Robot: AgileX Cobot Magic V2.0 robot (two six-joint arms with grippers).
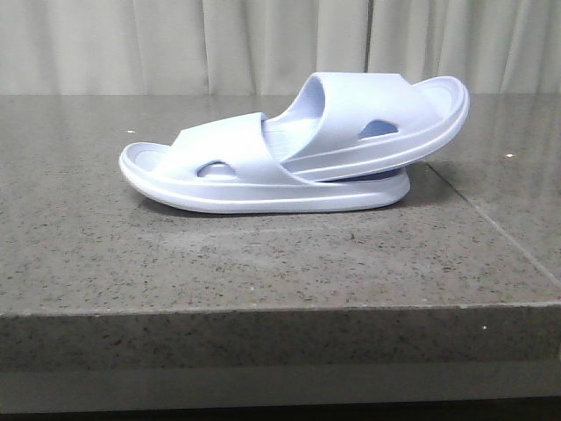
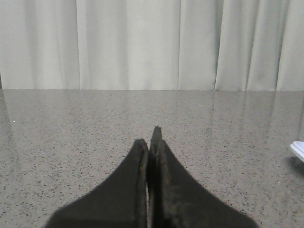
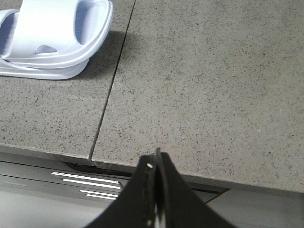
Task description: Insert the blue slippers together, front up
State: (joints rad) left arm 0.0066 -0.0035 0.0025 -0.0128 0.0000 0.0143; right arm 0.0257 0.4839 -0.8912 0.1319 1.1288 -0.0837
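The two pale blue slippers lie joined on the grey stone table (image 1: 263, 254). The lower slipper (image 1: 228, 180) lies flat with its sole down. The upper slipper (image 1: 377, 118) is pushed under the lower one's strap and tilts up to the right. Both show in the right wrist view (image 3: 52, 38), and one edge shows in the left wrist view (image 2: 298, 151). No gripper shows in the front view. My left gripper (image 2: 150, 137) is shut and empty over bare table. My right gripper (image 3: 156, 159) is shut and empty at the table's front edge, away from the slippers.
A seam (image 1: 491, 224) runs across the table right of the slippers; it also shows in the right wrist view (image 3: 109, 90). Pale curtains (image 1: 263, 44) hang behind the table. The table's front edge (image 1: 280, 307) is close to the camera.
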